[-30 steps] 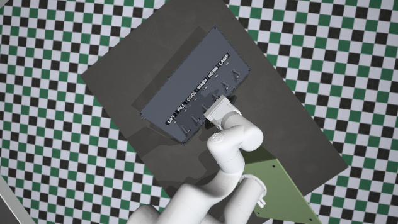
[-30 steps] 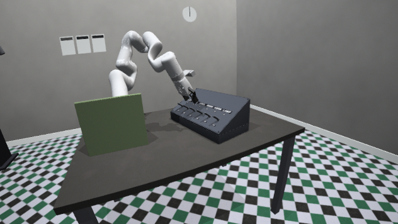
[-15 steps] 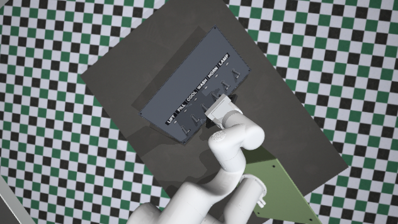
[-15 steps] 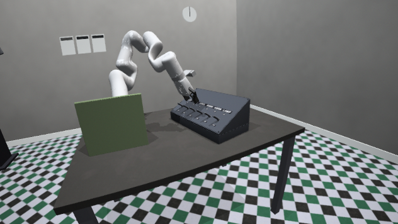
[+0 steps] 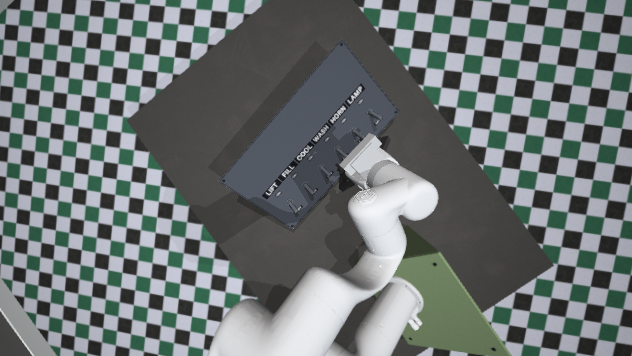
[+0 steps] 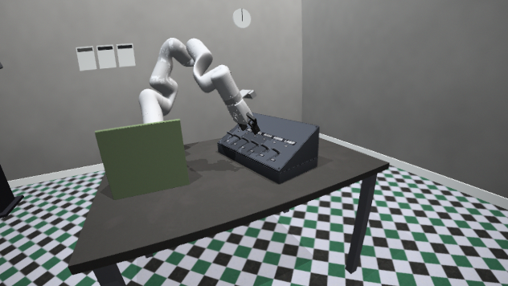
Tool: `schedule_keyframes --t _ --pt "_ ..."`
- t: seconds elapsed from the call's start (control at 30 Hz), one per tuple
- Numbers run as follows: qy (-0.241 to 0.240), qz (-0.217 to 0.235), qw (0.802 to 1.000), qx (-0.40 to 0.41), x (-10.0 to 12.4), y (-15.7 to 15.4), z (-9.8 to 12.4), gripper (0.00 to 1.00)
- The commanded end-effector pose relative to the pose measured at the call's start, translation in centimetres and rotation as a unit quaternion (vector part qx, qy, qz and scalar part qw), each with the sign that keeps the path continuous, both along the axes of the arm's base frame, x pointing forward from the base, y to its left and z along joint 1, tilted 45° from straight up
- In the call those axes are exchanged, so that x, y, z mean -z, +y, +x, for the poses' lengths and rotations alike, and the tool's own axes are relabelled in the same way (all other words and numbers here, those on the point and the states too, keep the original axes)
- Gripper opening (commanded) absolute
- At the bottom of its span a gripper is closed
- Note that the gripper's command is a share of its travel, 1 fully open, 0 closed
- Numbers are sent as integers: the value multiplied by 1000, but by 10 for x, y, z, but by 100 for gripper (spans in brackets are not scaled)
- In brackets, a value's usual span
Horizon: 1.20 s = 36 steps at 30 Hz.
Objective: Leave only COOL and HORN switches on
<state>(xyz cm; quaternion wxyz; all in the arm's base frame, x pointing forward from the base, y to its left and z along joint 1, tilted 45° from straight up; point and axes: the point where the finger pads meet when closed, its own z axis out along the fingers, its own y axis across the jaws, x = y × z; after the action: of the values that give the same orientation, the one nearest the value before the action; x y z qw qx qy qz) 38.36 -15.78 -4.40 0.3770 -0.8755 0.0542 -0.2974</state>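
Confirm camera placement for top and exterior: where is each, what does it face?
Top: sits overhead, faces straight down on the console and dark table; shows the white arm from above, wrist over the switch row, tool open.
Exterior: sits off the table's corner at roughly standing height, faces the grey walls; shows the whole arm rising behind the green panel, tool at the console.
Shared: console, table, green panel, arm, checkered floor.

Grey walls [image 6: 402, 72] meet a green, black and white checkered floor [image 6: 422, 233]. 3 white sheets [image 6: 106, 56] and a round clock [image 6: 242, 18] hang behind the dark table [image 6: 225, 201].
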Motion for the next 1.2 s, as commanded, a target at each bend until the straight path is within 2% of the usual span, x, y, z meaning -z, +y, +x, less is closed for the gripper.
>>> schedule_keyframes --t 0.0,0.3,1.17 --pt "-2 -1 1000 0 4 -7 3 100" --pt "-2 -1 1000 0 15 -18 5 100" --pt "-2 -1 1000 0 15 -18 5 100"
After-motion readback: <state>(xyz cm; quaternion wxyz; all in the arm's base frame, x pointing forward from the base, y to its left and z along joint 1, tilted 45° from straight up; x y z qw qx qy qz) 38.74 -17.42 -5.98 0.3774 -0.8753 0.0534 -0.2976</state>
